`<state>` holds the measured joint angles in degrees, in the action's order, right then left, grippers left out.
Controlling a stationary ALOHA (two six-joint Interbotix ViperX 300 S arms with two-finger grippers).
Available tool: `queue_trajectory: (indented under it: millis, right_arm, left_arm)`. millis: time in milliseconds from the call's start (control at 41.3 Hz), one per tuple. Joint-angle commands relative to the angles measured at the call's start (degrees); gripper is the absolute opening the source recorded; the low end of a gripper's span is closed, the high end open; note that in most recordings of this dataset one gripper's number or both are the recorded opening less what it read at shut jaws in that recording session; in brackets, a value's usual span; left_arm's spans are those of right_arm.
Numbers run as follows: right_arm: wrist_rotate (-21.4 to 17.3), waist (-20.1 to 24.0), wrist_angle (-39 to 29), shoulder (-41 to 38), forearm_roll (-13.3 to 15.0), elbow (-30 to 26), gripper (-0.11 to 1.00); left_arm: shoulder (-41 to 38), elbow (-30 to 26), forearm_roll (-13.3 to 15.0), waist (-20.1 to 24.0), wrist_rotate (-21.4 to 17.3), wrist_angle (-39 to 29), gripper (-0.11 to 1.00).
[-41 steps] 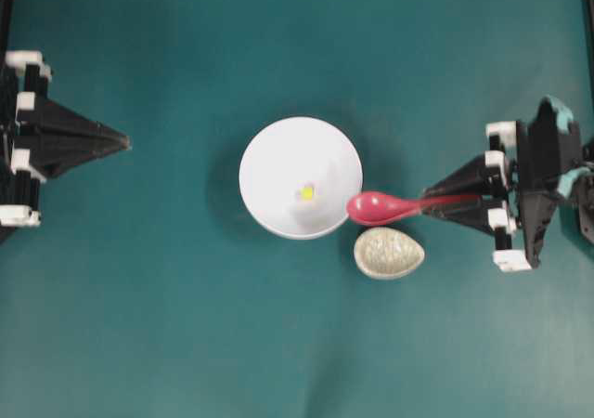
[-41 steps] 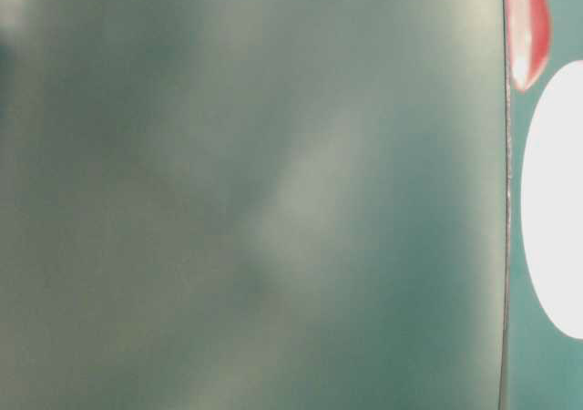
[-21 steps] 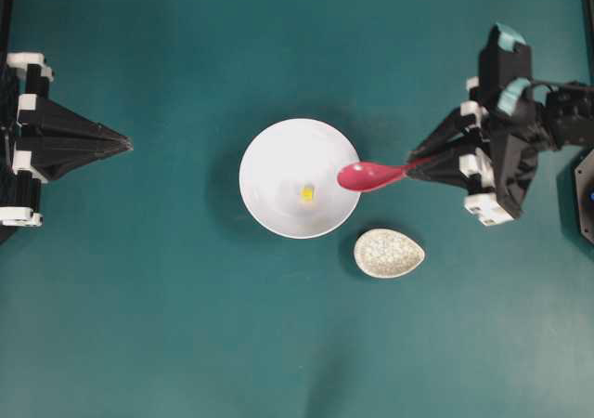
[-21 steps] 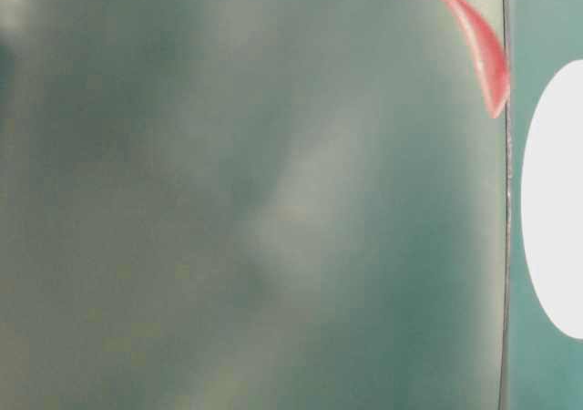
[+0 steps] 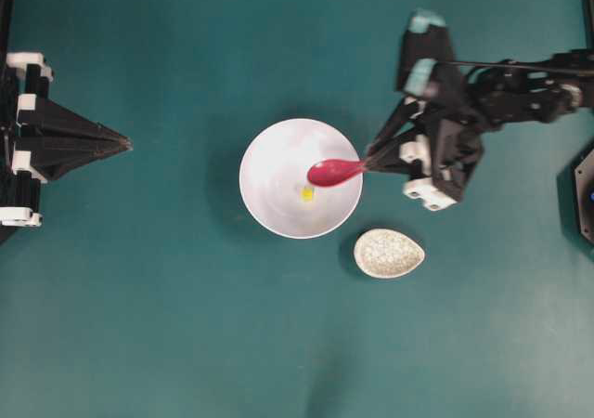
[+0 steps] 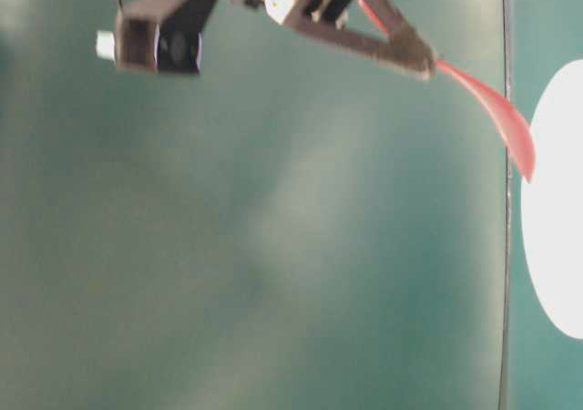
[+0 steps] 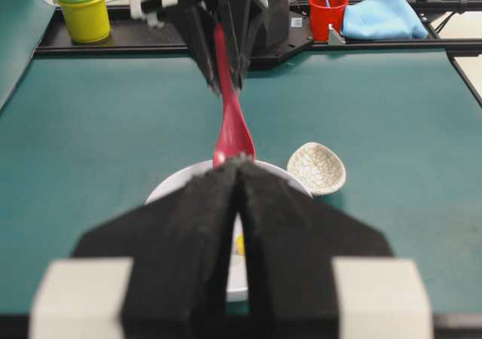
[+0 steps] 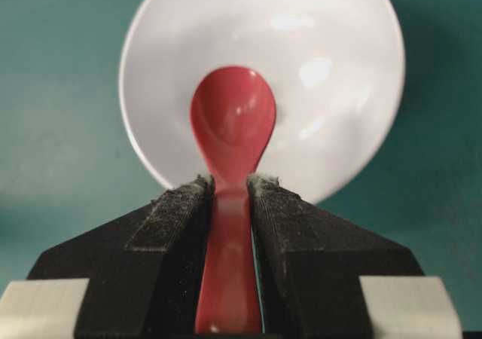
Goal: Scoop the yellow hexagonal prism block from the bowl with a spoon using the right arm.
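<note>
while right fingers (image 8: 230, 203) pinch the spoon (image 5: 334, 171) over the bowl (image 5: 269, 204), left fingers (image 7: 239, 203) pressed together, teal tabletop (image 5: 186, 325)

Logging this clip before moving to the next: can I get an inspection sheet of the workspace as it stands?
Surface: teal table, unmarked.
Job's things: white bowl holds the yellow block; red spoon has its scoop over the bowl, empty.
Clutter: speckled egg-shaped dish beside the bowl.
Grippers: right gripper shut on the spoon handle; left gripper shut, empty.
Cables: thin cable along the right arm.
Surroundings: stacked cups, red cup, blue cloth behind the table.
</note>
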<state>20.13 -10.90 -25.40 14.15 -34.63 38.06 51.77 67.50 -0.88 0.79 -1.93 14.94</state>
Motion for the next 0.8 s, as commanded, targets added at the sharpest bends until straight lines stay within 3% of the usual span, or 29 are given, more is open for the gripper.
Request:
queue_trajectory:
  millis: [0,194,315,605,774]
  right_arm:
    - [-0.09,-0.35,-2.29,-2.11,0.0,-4.39,0.24]
    - [-0.18,-0.88,-6.86,-6.24,0.53,-9.32,0.25]
    - [-2.37,-1.49,-9.4,-7.65,1.32,-11.25,0.24]
    - [-12.39,-2.2,-18.9,-9.32,9.84,-13.62,0.24]
    - [-14.94,-2.11,-21.36,-10.11,11.78,-14.59,0.24]
  left_arm:
    - [-0.35,-1.58,-0.18,0.0,-0.09,-0.18,0.0]
    - [-0.18,-1.58,-0.18,0.0,-0.09,-1.67,0.0]
    - [-0.18,-1.58,-0.18,0.0,-0.09,-1.76,0.0]
    - [-0.53,-1.49,-0.18,2.29,-0.09,-2.02,0.0]
    - [-1.05,-1.58,-0.18,2.99,0.0,-2.11,0.0]
